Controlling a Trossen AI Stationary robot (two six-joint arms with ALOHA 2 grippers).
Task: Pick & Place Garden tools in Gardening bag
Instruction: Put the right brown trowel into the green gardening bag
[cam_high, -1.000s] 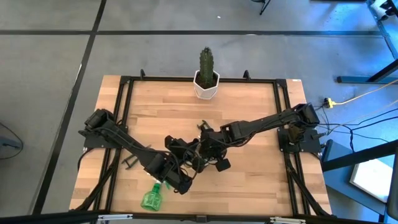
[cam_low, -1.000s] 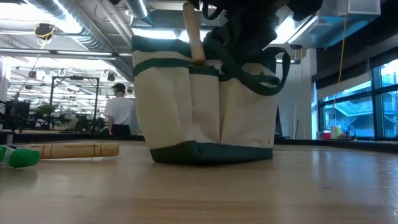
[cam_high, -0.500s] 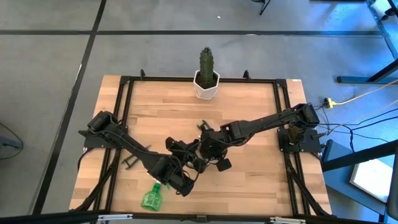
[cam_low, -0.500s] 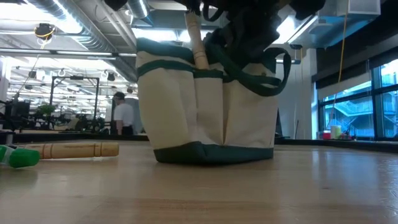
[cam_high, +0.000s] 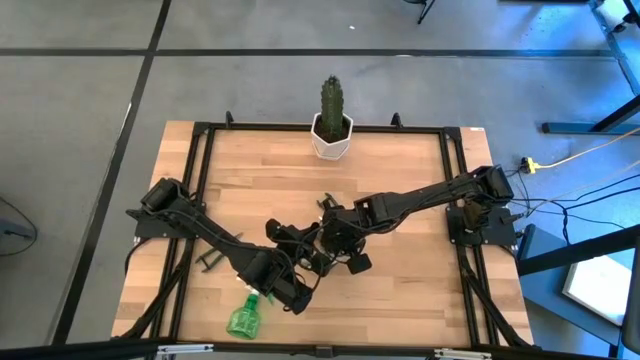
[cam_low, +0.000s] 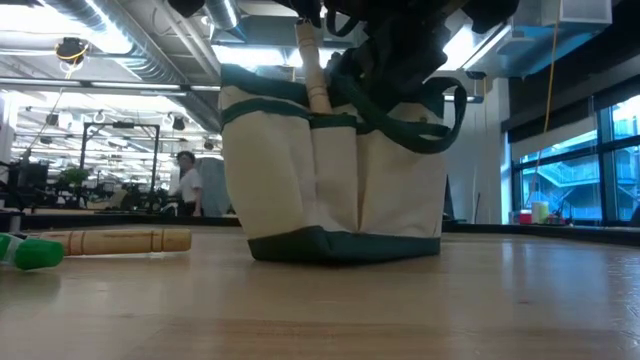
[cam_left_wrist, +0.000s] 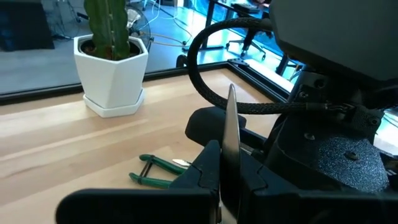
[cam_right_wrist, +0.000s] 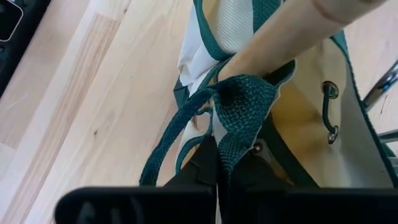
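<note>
Low view showed the gardening bag (cam_low: 335, 170) standing upright on the bench (cam_low: 400, 310), cream cloth with dark green trim and loop handles, a wooden tool handle (cam_low: 312, 60) rising from its top beside a side pocket. In the high view the bag sat near the middle of the bench, almost wholly hidden under the two arms that met above it.

The right hand (cam_right_wrist: 233, 149) was clenched on the bag's green webbing handle (cam_right_wrist: 239, 109), which bunched up between its fingers, with the wooden handle crossing just beyond it. The left hand (cam_left_wrist: 229, 177) was clenched on a thin metal blade (cam_left_wrist: 230, 137) that stood up between its fingers; what tool it belonged to could not be told. From above, the left hand (cam_high: 290, 292) and the right hand (cam_high: 335, 245) lay close together over the bag.

A green spray bottle (cam_high: 243, 318) lay on the bench near its front edge, just beside the left arm. Green-handled pruning shears (cam_left_wrist: 158, 171) lay flat on the wood. Another wooden-handled tool (cam_low: 125, 241) lay on its side, well apart from the bag.

A cactus (cam_high: 331, 101) in a white pot (cam_high: 331, 141) stood at the far edge of the bench. A person (cam_low: 186, 184) stood in the room beyond.
</note>
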